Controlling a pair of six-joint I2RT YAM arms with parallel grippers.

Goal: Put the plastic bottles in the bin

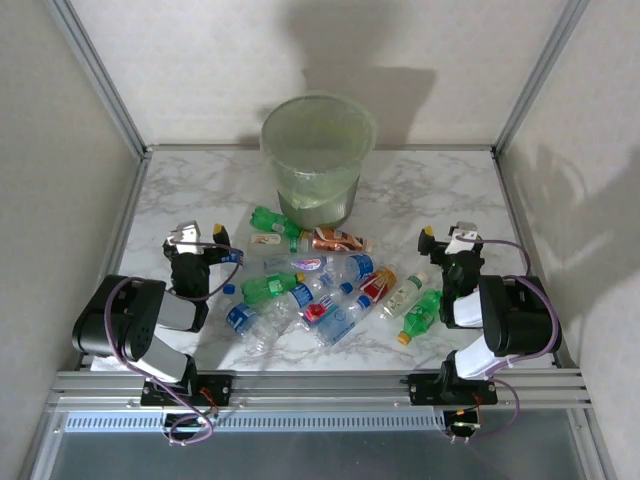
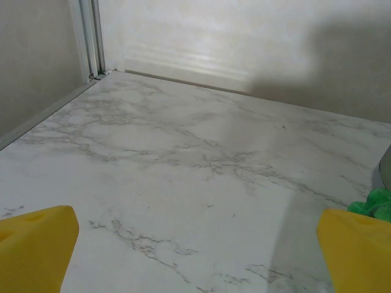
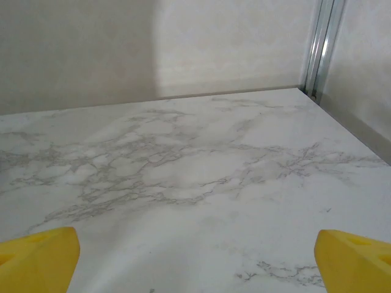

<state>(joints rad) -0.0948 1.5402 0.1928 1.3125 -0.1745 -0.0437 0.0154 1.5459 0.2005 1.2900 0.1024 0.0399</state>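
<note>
Several plastic bottles [image 1: 322, 282] lie in a loose heap on the marble table [image 1: 180, 200], in front of the bin [image 1: 318, 160]. The bin is a tall pale-green translucent bucket standing upright at the back centre. One green bottle [image 1: 275, 221] lies nearest its base, and another green one [image 1: 422, 312] is at the heap's right edge. My left gripper [image 1: 197, 238] is open just left of the heap, with nothing between its yellow fingers [image 2: 36, 244]. A green bottle [image 2: 374, 204] peeks in at the right of the left wrist view. My right gripper [image 1: 449, 236] is open just right of the heap, over bare marble [image 3: 195, 183].
Aluminium frame posts [image 1: 100, 75] and grey walls close in the table on the left, right and back. Bare marble stretches ahead of both grippers toward the back wall. The arm bases sit on the rail [image 1: 320, 385] at the near edge.
</note>
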